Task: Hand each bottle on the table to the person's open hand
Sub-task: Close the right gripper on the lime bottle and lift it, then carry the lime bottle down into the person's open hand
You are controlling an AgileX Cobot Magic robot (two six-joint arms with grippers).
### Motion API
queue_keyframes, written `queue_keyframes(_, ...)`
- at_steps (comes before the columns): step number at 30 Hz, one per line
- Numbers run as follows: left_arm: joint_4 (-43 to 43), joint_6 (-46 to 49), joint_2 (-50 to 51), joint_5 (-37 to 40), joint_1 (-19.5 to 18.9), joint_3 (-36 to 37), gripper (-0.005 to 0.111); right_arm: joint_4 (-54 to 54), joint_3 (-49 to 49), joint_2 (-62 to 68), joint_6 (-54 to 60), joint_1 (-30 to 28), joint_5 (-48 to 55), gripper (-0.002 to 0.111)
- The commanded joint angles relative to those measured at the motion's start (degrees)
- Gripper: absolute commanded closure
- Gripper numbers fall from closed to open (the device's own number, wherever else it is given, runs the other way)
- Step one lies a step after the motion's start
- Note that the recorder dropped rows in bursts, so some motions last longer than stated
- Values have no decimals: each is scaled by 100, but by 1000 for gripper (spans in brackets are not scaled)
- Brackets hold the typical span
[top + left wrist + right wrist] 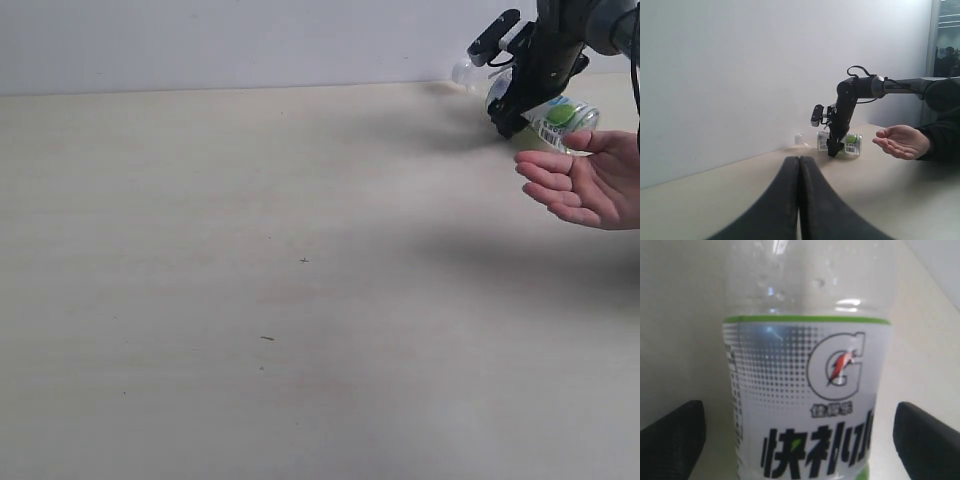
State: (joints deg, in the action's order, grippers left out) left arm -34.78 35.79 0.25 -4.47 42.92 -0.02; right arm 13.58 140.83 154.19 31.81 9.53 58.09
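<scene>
Centrally, the bottle (800,390) lies between parted fingers (672,440).

Open table (250,250) across left and centre, lime bottle (562,117) and person's hand (590,180) crowding far right corner

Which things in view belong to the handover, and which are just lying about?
Job: bottle, hand, right tool open astride the bottle, table.
Lying about: left tool, shut and away from the bottle; specks; wall.
</scene>
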Motion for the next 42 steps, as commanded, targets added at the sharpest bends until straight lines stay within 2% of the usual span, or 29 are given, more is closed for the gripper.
queue_keyframes(1, 19, -30, -25, -8, -22, 2, 107, 41, 36, 49, -18, -17, -154, 21)
queue_keyframes(6, 19, -30, -25, -8, -22, 2, 107, 53, 36, 39, -18, -17, -224, 50)
queue_keyframes(14, 19, -30, -25, -8, -22, 2, 107, 37, 36, -105, -297, -5, -57, 108)
queue_keyframes(22, 19, -30, -25, -8, -22, 2, 107, -14, 36, -832, -1230, 119, 440, 108)
queue_keyframes(27, 19, -30, -25, -8, -22, 2, 107, -14, 36, -1316, -1577, 145, 1187, 108)
queue_keyframes(31, 19, -30, -25, -8, -22, 2, 107, -14, 36, -1692, -2039, 145, 1187, 108)
queue_keyframes(36, 19, -30, -25, -8, -22, 2, 107, -485, -503, -2480, -2437, 145, 1187, 108)
queue_keyframes(42, 19, -30, -25, -8, -22, 2, 107, -482, -1709, -3606, -2448, 119, 1187, 108)
